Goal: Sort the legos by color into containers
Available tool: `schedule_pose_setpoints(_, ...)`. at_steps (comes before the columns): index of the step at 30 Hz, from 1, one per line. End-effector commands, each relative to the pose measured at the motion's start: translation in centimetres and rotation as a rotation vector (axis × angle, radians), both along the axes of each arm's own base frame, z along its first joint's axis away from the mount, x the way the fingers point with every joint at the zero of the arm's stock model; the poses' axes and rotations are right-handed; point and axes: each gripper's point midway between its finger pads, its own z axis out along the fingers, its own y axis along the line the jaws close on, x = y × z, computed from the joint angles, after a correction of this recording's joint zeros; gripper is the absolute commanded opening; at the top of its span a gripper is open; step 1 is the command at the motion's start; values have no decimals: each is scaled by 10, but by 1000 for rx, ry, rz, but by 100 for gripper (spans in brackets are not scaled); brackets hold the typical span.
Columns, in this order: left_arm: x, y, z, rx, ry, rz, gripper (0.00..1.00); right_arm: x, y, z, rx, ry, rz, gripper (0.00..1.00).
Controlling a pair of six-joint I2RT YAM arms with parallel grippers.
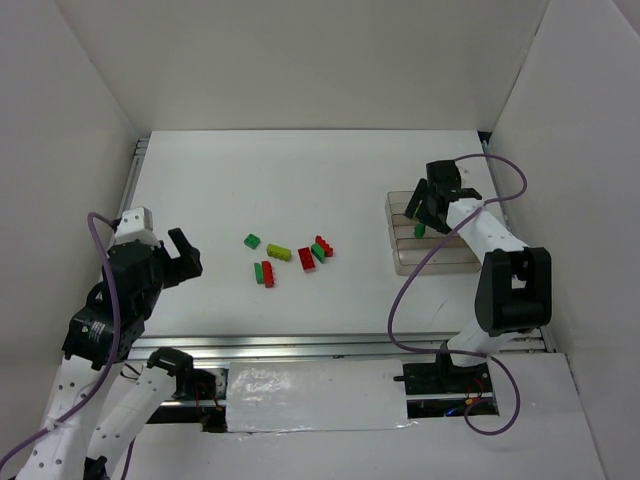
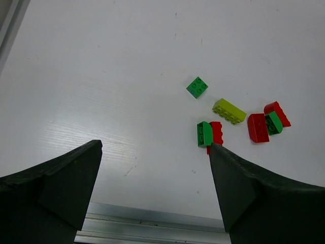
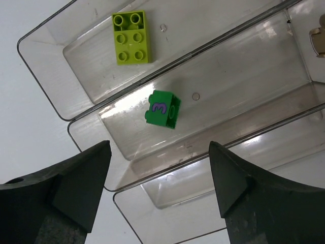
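The small dark green studded plastic brick with a purple 3 on one face (image 3: 162,109) is down in the middle one of the three clear plastic rectangular trays (image 3: 45,61), tipped so its studs point sideways. One tray over lies a yellow-green two-by-three studded brick (image 3: 131,37), flat, studs up. The third tray shows no brick in the part that's visible. The right gripper (image 3: 158,147) hangs right above them, black wedge fingers apart and nothing between them, so the drop looks done.

To finish it clean, the arm probably wants to rise straight up before swinging away. Those thin tray walls look light, and a clipped rim could shove the whole block. After that it's over to the loose bricks (image 1: 279,252) mid-table, well apart from the trays. The easiest pick should be the lone green square brick (image 2: 196,87) or the long yellow-green brick (image 2: 229,111), both lying free. The green and red pair (image 2: 209,135) touch side by side, and the red-green-red clump (image 2: 271,122) is packed tight too, so a grab there risks taking two colours at once. The left gripper (image 2: 155,146) is spread wide, holding nothing, near that pile.

Bricks: hard glossy plastic, crisp edges, round studs, likely a bit slippery. Trays: see-through, rounded corners, lots of glare. White table (image 2: 76,76): flat, matte, faint grain.
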Motion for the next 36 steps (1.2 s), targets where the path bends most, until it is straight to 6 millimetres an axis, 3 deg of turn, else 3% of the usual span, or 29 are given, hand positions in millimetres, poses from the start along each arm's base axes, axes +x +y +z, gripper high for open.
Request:
schedule_pose_setpoints(1, 6, -2, 8, -5, -38, -7, 100, 13, -3, 14, 0, -55, -12, 86)
schedule_pose_setpoints(4, 8, -2, 7, -2, -36, -3, 99, 14, 5, 23, 30, -72, 10, 91)
schedule_pose_setpoints(6, 10, -2, 6, 1, -24, -1, 100, 8, 23, 29, 53, -95, 63, 94)
schedule_pose_setpoints(7, 14, -3, 3, 2, 0, 5, 100, 5, 32, 45, 56, -141, 85, 94)
schedule_pose_setpoints(11, 28, -1, -14, 18, 128, 72, 100, -20, 79, 77, 65, -213, 211, 98)
schedule_pose_setpoints(12, 33, -10, -15, -11, 152, 48, 100, -30, 100, 83, 74, -226, 274, 99)
schedule_pose_setpoints(13, 44, -19, -26, -21, 198, 21, 99, -37, 108, 96, 91, -258, 303, 100)
schedule_pose_setpoints(15, 68, -37, -33, -88, 185, -1, 100, -51, 128, 102, 138, -271, 374, 99)
schedule_pose_setpoints(16, 79, -47, -52, -106, 256, -16, 99, -63, 139, 106, 164, -283, 420, 100)
schedule_pose_setpoints(18, 99, -62, -62, -156, 287, -21, 99, -74, 153, 108, 214, -287, 480, 100)
schedule_pose_setpoints(19, 109, -71, -85, -165, 361, -30, 99, -83, 158, 110, 228, -293, 508, 99)
schedule_pose_setpoints(21, 126, -78, -94, -195, 385, -3, 100, -91, 160, 108, 233, -288, 527, 100)
schedule_pose_setpoints(22, 133, -72, -114, -163, 433, 58, 99, -97, 162, 106, 235, -289, 542, 99)
schedule_pose_setpoints(27, 163, -70, -140, -175, 470, 210, 99, -116, 169, 98, 259, -282, 590, 100)
schedule_pose_setpoints(30, 168, -61, -149, -184, 478, 344, 99, -122, 173, 93, 266, -282, 609, 100)
schedule_pose_setpoints(36, 177, -65, -169, -250, 460, 435, 99, -131, 179, 93, 291, -285, 644, 100)
